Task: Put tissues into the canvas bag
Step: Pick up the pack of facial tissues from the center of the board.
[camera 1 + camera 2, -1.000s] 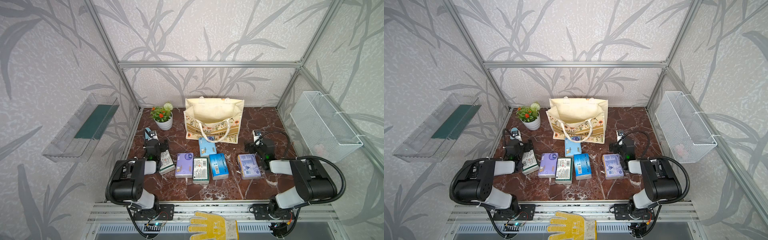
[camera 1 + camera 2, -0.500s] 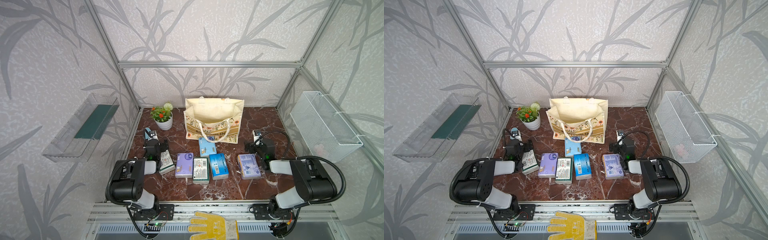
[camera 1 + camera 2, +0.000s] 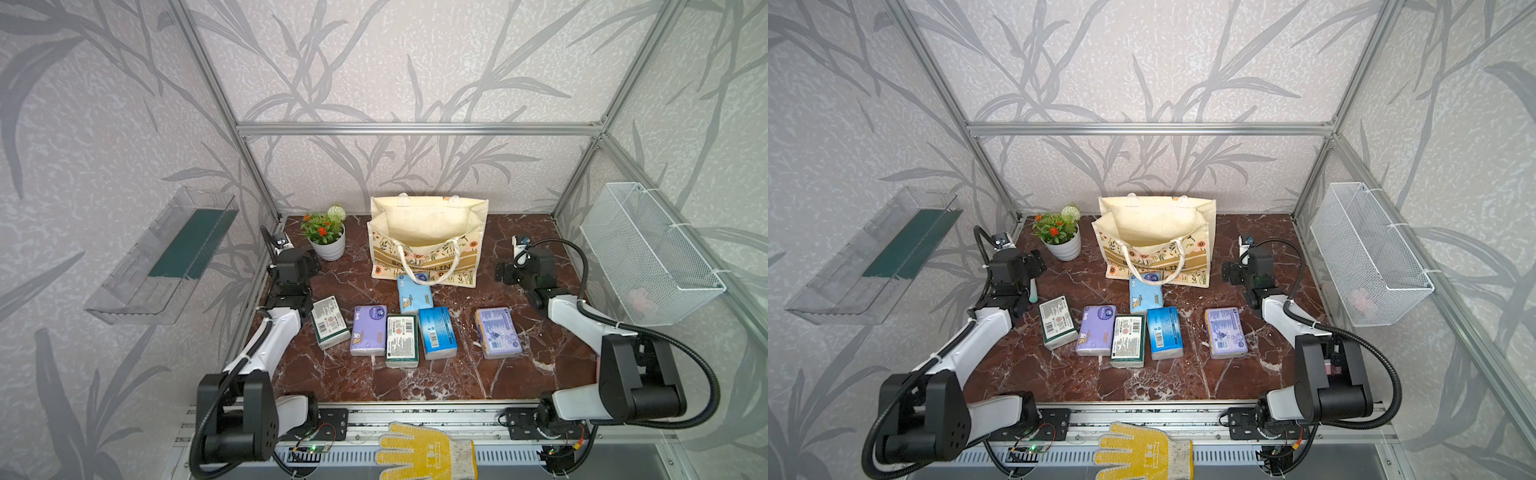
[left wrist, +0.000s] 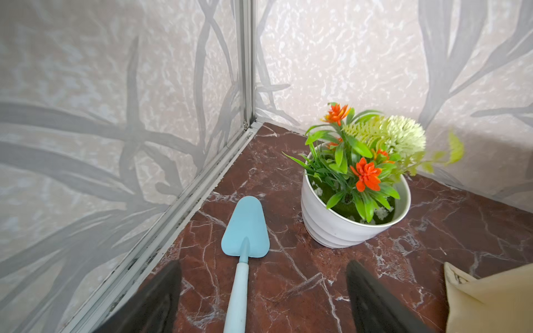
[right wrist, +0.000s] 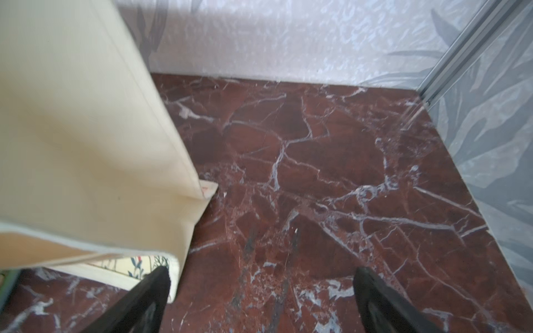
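Black left gripper (image 4: 261, 268), spread wide and empty, straddles a blue trowel (image 4: 245, 230) beside the pot (image 4: 340, 227); closing here would grab the wrong thing. Six tissues (image 3: 368, 330) lie on the table (image 3: 457, 374) before the bag (image 3: 390, 253), the middle ones touching, so one lift may drag a neighbour. The bag's soft rim could fold. Beside it the right gripper (image 5: 261, 271), also wide and empty, could snag the cloth.
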